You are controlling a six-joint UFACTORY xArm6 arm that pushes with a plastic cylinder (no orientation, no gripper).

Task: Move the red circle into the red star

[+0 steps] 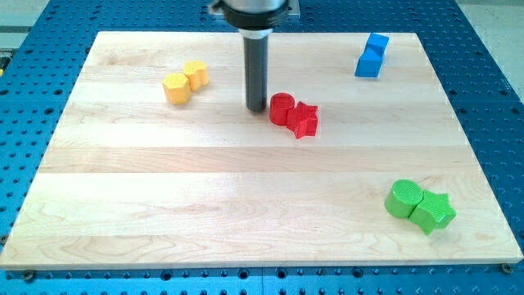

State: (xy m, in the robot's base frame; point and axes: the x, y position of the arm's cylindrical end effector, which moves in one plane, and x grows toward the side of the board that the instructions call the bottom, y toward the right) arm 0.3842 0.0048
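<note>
The red circle stands a little above the board's middle and touches the red star, which lies just to its lower right. My tip is on the board just to the left of the red circle, very close to it or touching it. The dark rod rises straight up from there to the view's top.
Two yellow blocks sit together at the upper left. A blue block stands at the upper right. A green circle touches a green star at the lower right. The wooden board lies on a blue perforated table.
</note>
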